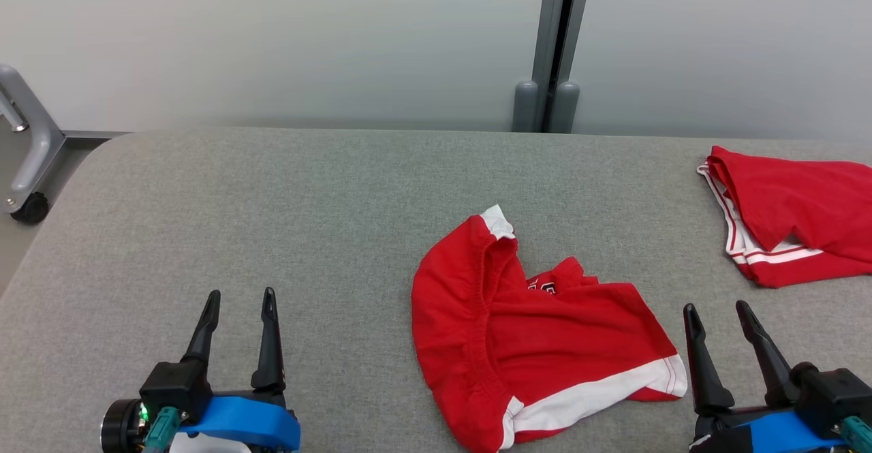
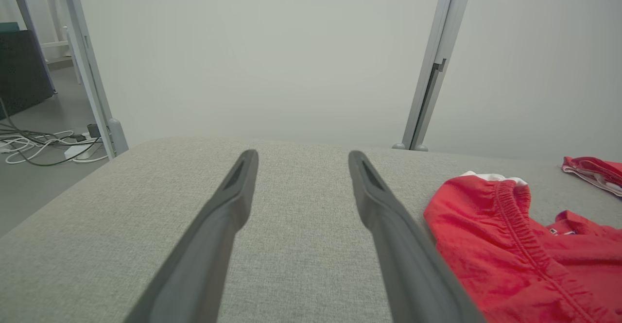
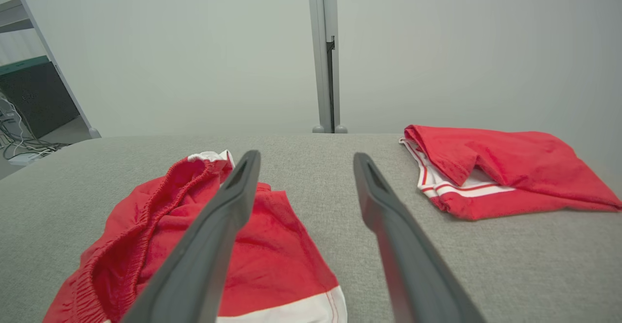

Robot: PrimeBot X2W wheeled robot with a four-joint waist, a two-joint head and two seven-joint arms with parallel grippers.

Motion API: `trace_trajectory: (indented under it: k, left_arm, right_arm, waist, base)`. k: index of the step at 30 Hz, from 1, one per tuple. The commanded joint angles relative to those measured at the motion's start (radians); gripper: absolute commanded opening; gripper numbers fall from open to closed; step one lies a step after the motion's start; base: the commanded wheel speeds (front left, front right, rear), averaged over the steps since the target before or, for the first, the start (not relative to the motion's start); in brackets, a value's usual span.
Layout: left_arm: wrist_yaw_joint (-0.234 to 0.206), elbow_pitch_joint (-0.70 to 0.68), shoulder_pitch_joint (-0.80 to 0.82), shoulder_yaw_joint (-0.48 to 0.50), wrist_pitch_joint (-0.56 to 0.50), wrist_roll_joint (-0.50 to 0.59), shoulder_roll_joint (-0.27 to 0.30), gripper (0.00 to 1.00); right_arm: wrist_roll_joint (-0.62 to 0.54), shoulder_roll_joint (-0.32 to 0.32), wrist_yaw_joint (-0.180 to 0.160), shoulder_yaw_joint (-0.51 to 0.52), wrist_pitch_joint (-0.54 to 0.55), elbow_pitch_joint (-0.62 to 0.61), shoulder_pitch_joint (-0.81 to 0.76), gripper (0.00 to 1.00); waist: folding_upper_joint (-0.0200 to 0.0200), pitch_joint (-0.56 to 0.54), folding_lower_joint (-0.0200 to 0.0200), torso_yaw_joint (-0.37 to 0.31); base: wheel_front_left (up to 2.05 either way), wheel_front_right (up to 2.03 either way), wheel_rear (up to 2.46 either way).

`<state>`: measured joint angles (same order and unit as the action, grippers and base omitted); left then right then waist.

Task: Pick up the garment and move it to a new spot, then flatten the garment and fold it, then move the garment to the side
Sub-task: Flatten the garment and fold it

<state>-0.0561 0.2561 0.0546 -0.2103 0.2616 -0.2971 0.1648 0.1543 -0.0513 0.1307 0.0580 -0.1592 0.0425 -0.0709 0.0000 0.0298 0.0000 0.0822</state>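
A crumpled pair of red shorts (image 1: 538, 344) with white trim and an elastic waistband lies on the grey table (image 1: 272, 221), slightly right of centre. The same shorts (image 2: 525, 245) show at the right of the left wrist view and at lower left (image 3: 262, 245) of the right wrist view. My left gripper (image 1: 240, 295) stands open at the lower left, well left of the shorts, with nothing between its fingers. My right gripper (image 1: 715, 308) is open at the lower right, just right of the shorts' white hem.
A second red garment (image 1: 790, 214) with white stripes lies folded at the table's far right edge, also as the folded garment (image 3: 495, 172) in the right wrist view. A grey wheeled frame (image 1: 27, 160) stands off the table's left. A pale wall with a post (image 1: 555, 51) is behind.
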Motion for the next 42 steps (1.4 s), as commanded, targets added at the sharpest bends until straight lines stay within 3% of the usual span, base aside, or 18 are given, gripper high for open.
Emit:
trace_trajectory:
  k: [1, 13, 18, 30, 36, 42]
  left_arm:
    - [-0.005, -0.004, -0.005, -0.003, 0.002, -0.002, 0.007, 1.0]
    - [-0.01, -0.006, -0.012, -0.013, 0.001, -0.008, 0.013, 1.0]
    - [0.01, -0.022, 0.026, -0.053, -0.012, 0.014, 0.013, 1.0]
    - [0.154, -0.022, 0.194, -0.337, -0.118, 0.114, -0.05, 1.0]
    - [0.181, 0.028, 0.25, -0.462, -0.169, 0.098, -0.063, 1.0]
    - [0.189, 0.108, 0.282, -0.576, -0.223, 0.061, -0.04, 1.0]
  right_arm:
    - [0.004, 0.001, 0.0, 0.002, 0.001, 0.003, -0.016, 1.0]
    - [0.003, 0.001, 0.0, 0.0, 0.013, 0.014, -0.02, 1.0]
    - [-0.002, 0.001, 0.0, 0.005, 0.016, 0.015, -0.017, 1.0]
    - [-0.01, 0.001, 0.0, -0.001, 0.015, 0.032, 0.011, 1.0]
    - [-0.009, 0.0, 0.0, -0.002, 0.01, 0.043, 0.017, 1.0]
    - [-0.007, 0.001, 0.0, 0.0, 0.005, 0.049, 0.03, 1.0]
  waist:
    - [0.0, -0.001, 0.0, -0.001]
    - [0.0, -0.013, 0.0, -0.013]
    - [0.0, -0.011, 0.0, -0.02]
    - [0.0, 0.019, 0.0, -0.079]
    - [0.0, 0.033, 0.0, -0.109]
    - [0.0, 0.059, 0.0, -0.128]
  base:
    - [0.0, 0.0, 0.0]
    - [0.0, 0.0, 0.0]
    - [0.0, 0.0, 0.0]
    - [0.0, 0.0, 0.0]
    - [0.0, 0.0, 0.0]
    - [0.0, 0.0, 0.0]
